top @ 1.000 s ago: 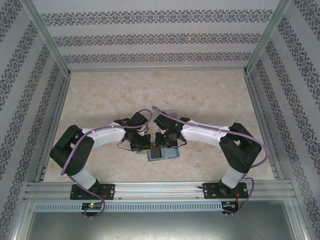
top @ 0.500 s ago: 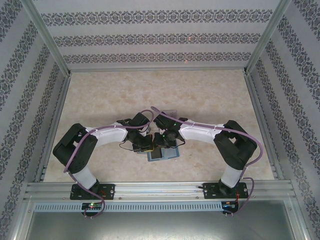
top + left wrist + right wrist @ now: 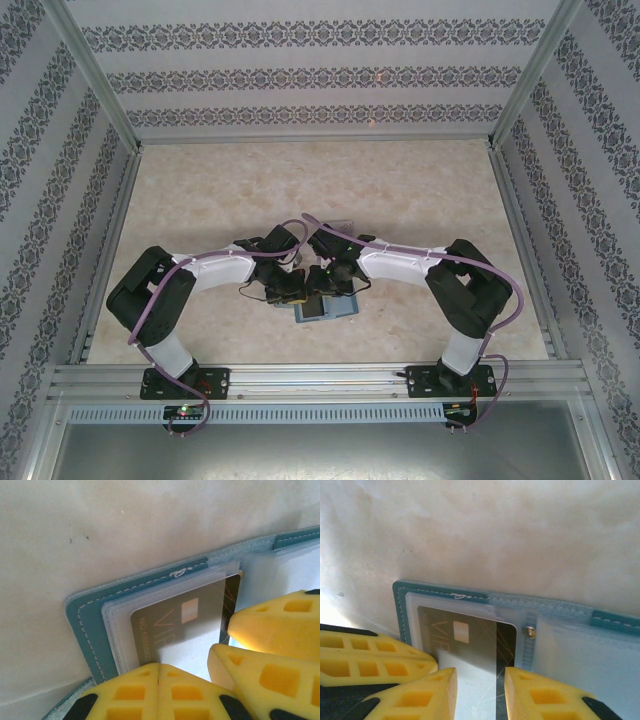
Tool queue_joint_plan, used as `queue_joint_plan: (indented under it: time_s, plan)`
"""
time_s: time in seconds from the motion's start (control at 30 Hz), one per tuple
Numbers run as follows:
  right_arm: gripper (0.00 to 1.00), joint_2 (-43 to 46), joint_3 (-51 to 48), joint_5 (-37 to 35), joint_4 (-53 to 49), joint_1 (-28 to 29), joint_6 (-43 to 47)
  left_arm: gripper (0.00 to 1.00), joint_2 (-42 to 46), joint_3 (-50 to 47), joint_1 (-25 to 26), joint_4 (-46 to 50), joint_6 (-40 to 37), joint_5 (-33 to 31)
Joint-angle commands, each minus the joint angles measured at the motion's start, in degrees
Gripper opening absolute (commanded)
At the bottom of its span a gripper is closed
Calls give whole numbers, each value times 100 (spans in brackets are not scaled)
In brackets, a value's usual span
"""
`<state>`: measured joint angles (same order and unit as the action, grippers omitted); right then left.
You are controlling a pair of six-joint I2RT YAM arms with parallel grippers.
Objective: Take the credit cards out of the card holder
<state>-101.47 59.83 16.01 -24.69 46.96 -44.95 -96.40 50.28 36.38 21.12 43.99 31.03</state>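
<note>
So the wallet (image 3: 335, 311) is lying open and flat on the tabletop (image 3: 400, 190), close to the near edge and roughly midway between the left and right edges. Both arms are folded in over it, wrists almost meeting.

The left gripper (image 3: 159, 666) is fully closed. Its two yellow fingers are pressed flat together with no gap, and nothing shows between them. The tips sit right at the near edge of the frosted pocket (image 3: 117, 630) on one half of the wallet. Can't tell if they're actually pressing on it or just above it.

The right gripper (image 3: 480, 675) is just beside it, jaws a narrow gap apart. The tips are over the middle of the card (image 3: 462, 630), and you can see pocket and card through the gap. Honestly can't tell whether the tips touch the card, but nothing looks pinched.

The card is gold-brown with a chip and "VIP" lettering. Most of it is inside that frosted pocket, but the end nearest the small grey tab (image 3: 530, 630) at the fold pokes out bare past the pocket's opening. The other half of the wallet, beyond the tab, has pale pockets too. What's in those is too washed out to make out.
</note>
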Motion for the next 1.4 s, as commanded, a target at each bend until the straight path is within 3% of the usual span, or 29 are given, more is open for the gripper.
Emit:
queue_joint_plan:
  time_s: [0.0,0.17,0.5,0.7,0.93,1.37]
  plan:
    - [33,-183,-46,-290,-312,-11,126,0,-116,-66,62,242,-128,-140]
    - [33,-154,-24,-362,-388,-19,157,0,-40,-103,62,286,-119,-164]
    - [21,193,-178,-176,-141,-20,16,0,-28,-106,62,306,-135,-217]
    - [24,249,-161,-371,-335,-18,25,0,-19,-113,62,322,-143,-220]
    - [16,300,-283,-1,148,-16,-106,0,-10,-113,62,331,-132,-230]
    - [17,-171,-312,43,172,-20,-116,0,77,-107,62,401,-137,-255]
